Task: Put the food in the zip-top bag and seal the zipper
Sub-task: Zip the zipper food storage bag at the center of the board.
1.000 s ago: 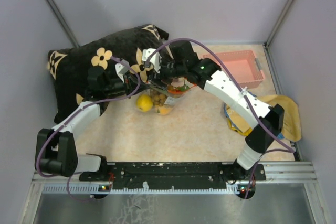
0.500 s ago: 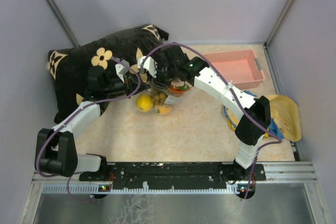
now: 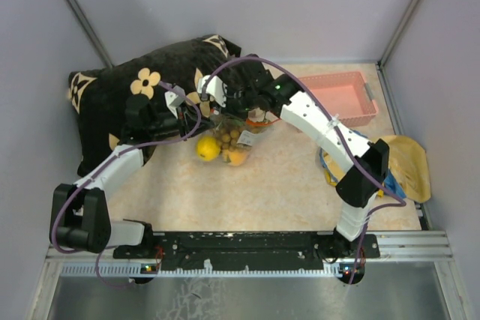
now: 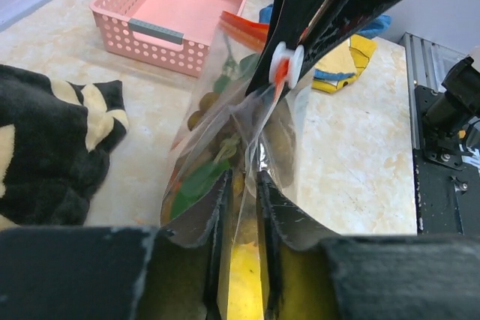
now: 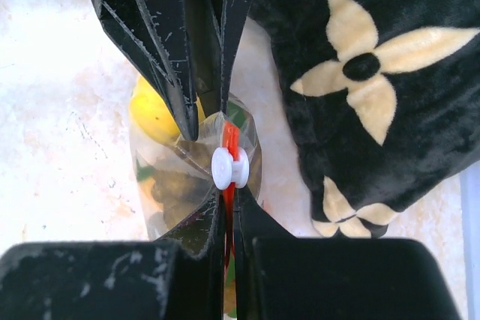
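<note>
The zip-top bag (image 3: 229, 139) hangs between both grippers over the table, near the pillow. The food shows through its film: a yellow fruit (image 3: 208, 148), an orange one (image 3: 238, 157) and tan balls (image 3: 229, 137). My right gripper (image 5: 231, 211) is shut on the orange-red zipper (image 5: 229, 139), just behind its white slider (image 5: 229, 168). My left gripper (image 4: 241, 192) faces it from the other end of the bag mouth. Its jaws stand a little apart, with thin bag film (image 4: 225, 125) running loosely through the gap. The slider (image 4: 286, 65) sits close to the right fingers.
A black flowered pillow (image 3: 127, 103) lies right behind the bag and the left arm. The pink basket (image 3: 337, 99) stands at the back right. A yellow-and-blue cloth (image 3: 405, 162) lies by the right wall. Grey walls enclose the table.
My right gripper has slid left along the bag mouth and closed on the zipper. The left jaws have eased slightly apart. The bag has swung a little.
</note>
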